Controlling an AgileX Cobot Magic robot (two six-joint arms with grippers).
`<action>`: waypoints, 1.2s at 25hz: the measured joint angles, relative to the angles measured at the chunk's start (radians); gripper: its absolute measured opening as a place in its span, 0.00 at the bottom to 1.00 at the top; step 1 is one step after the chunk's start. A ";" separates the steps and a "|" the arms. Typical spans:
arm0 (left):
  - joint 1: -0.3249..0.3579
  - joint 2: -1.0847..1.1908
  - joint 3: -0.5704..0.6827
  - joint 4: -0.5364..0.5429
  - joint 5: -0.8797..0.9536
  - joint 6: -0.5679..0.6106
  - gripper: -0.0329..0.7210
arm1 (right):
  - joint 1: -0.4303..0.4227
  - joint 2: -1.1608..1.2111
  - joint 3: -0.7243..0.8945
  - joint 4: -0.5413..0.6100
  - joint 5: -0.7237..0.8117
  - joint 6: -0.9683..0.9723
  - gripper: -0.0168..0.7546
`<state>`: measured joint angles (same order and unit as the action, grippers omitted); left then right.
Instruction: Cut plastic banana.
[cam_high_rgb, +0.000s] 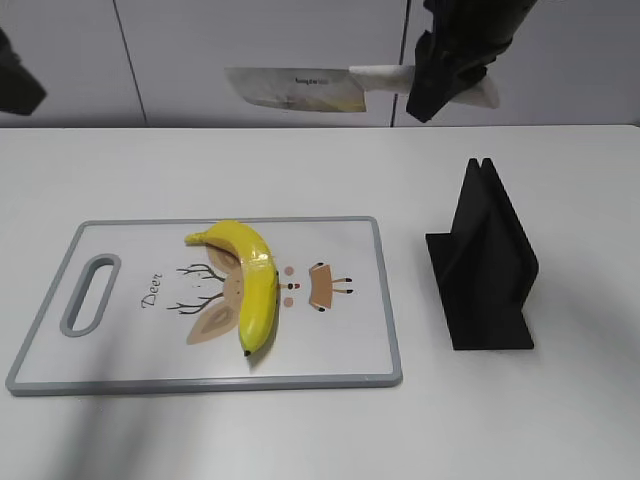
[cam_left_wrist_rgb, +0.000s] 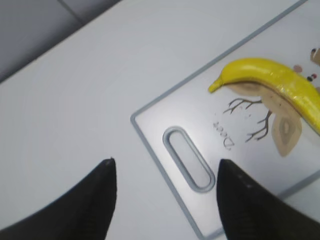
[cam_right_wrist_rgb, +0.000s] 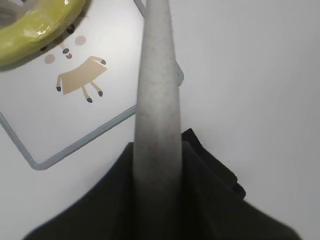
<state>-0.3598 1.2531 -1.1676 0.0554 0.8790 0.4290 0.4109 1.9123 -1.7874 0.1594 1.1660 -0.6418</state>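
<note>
The plastic banana (cam_high_rgb: 250, 282) lies on the cutting board (cam_high_rgb: 120, 360), near its middle. The right gripper (cam_high_rgb: 440, 80) holds a knife (cam_high_rgb: 300, 90) by the handle, high above the far side of the table (cam_high_rgb: 560, 420). The left gripper (cam_left_wrist_rgb: 165, 200) is wide open above the board's left end.

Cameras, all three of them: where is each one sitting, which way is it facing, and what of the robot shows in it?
Exterior view: in front of the table, slanting down at the cutting board, plastic banana, black stand; right gripper holds the knife aloft.
Left wrist view: above the board's handle end, looking down; open left gripper fingertips at the bottom.
Right wrist view: looking down along the knife handle in its gripper.
All three share the banana and board.
</note>
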 joint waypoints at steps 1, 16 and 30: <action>0.017 -0.007 0.000 0.001 0.032 -0.023 0.85 | 0.000 0.000 -0.012 -0.002 0.013 0.028 0.23; 0.282 -0.298 0.175 -0.171 0.276 -0.090 0.83 | 0.000 -0.104 -0.052 -0.004 0.043 0.457 0.23; 0.283 -0.921 0.559 -0.200 0.240 -0.132 0.83 | 0.000 -0.251 0.061 -0.013 0.042 0.532 0.23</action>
<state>-0.0766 0.3318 -0.6084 -0.1441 1.1186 0.2971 0.4109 1.6615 -1.7260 0.1466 1.2080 -0.1102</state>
